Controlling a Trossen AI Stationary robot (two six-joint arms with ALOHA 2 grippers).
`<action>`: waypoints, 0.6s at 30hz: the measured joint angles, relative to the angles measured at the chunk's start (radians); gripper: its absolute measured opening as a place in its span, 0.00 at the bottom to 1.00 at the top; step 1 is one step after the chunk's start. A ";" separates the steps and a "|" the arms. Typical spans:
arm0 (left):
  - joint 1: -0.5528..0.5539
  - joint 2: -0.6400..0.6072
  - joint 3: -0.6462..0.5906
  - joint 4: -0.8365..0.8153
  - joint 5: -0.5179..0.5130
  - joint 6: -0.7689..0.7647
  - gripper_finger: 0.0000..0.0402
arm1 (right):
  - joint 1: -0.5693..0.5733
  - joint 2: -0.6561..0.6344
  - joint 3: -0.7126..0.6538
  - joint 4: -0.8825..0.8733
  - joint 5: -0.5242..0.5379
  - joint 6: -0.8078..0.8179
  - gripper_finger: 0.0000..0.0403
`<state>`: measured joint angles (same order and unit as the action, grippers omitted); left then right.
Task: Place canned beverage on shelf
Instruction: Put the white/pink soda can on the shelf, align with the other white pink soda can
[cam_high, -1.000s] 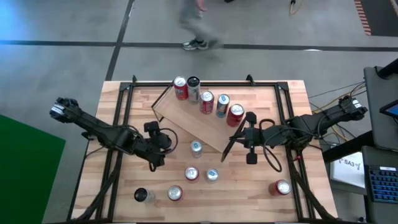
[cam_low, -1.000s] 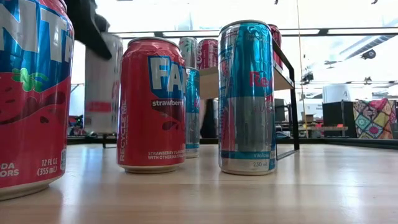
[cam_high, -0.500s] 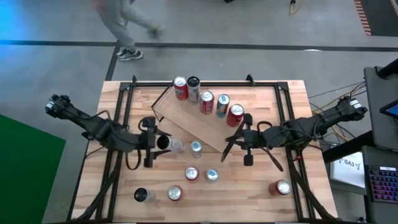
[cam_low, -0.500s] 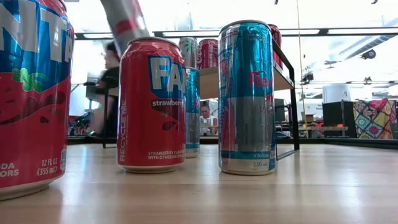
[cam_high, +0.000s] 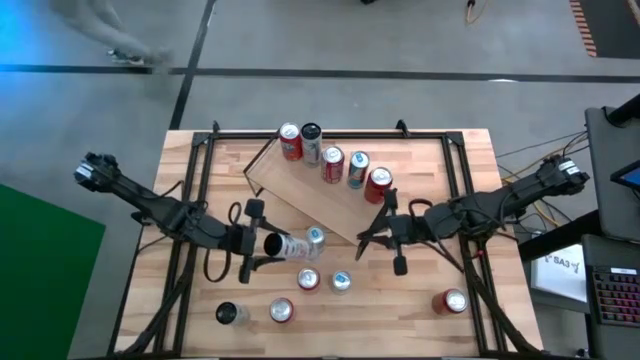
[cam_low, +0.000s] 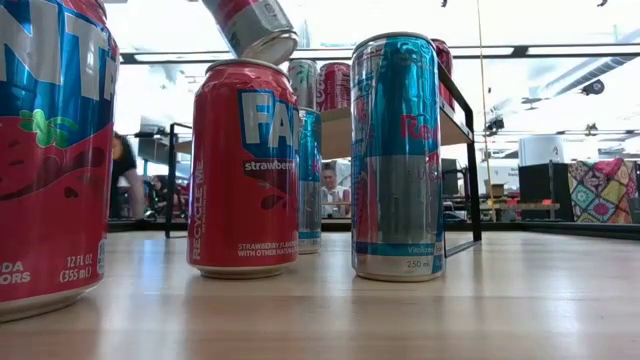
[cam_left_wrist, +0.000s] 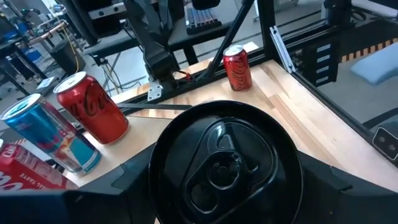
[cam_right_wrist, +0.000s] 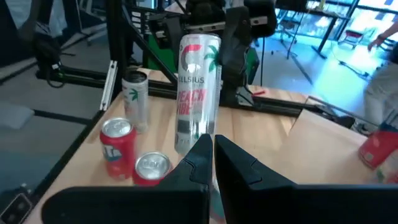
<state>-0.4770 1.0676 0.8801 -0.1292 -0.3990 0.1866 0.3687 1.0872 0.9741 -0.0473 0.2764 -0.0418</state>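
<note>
Lifted since a second ago, the can (cam_high: 290, 245) now hangs tilted over the table's middle in the left gripper (cam_high: 256, 243), whose fingers clasp its upper body; it was held upright just above the wood before, and in the low view its rim (cam_low: 262, 32) has swung in above the red Fanta can (cam_low: 244, 168). A slim aluminium can like this is probably light if empty, heavier and sloshing if full, smooth-sided and easy to dent, so a mid-body hold with moderate squeeze suits it. The shelf (cam_high: 300, 195) lies diagonally just beyond, five cans along its far edge. The right gripper (cam_high: 378, 226) waits pinched together, holding nothing, near the shelf's right end.
</note>
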 joint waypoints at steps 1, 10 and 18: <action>0.000 0.002 0.000 0.004 0.000 0.004 0.62 | 0.000 0.013 0.000 0.022 0.000 -0.007 0.02; 0.000 0.001 0.001 0.017 -0.002 0.012 0.62 | -0.003 0.127 0.000 0.209 0.003 -0.131 0.02; 0.000 0.008 0.004 0.035 0.012 0.012 0.62 | -0.037 0.184 0.024 0.261 -0.024 -0.094 0.02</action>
<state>-0.4770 1.0760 0.8841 -0.0943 -0.3866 0.1982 0.3320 1.2707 0.9980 0.2133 0.2521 -0.1358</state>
